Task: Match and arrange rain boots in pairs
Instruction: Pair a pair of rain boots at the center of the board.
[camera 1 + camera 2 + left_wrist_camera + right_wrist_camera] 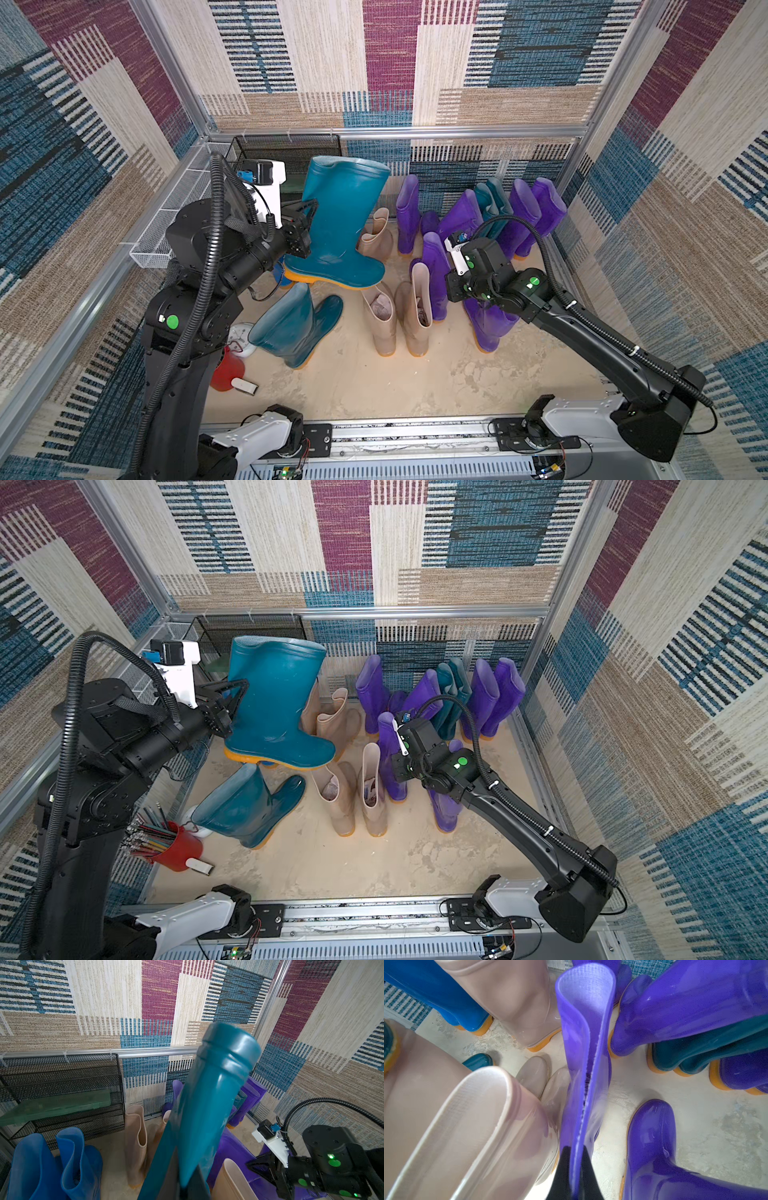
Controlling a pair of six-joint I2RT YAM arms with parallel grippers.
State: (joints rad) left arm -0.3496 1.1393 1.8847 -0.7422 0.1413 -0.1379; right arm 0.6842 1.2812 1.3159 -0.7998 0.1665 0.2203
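Left claw (308, 211) gripping teal boot (343, 216), wrist view shows 2 blue boots (79, 1163)

Tall dark-teal rubber boot (340, 224), centre-left in a top view: glossy, smooth, faintly scuffed; its orange sole (328, 281) looks duller.
Purple rubber boot with a flattened shaft (583, 1043), centre of the right wrist view: high gloss outside, pale gridded cloth lining inside.
Beige-tan rubber boot (471, 1130), lower left there: soft sheen, slightly translucent, similar gridded lining.
Sandy floor (415, 382): matt, mottled, rough-looking.
Patchwork wall panels (324, 54): coarse woven cloth, carpet-like.
Silver frame rail (415, 132): bare brushed metal.
Black wire-mesh basket (286, 147), upper centre-left: matt metal.
Black arm shell (590, 336), lower right: matt plastic.
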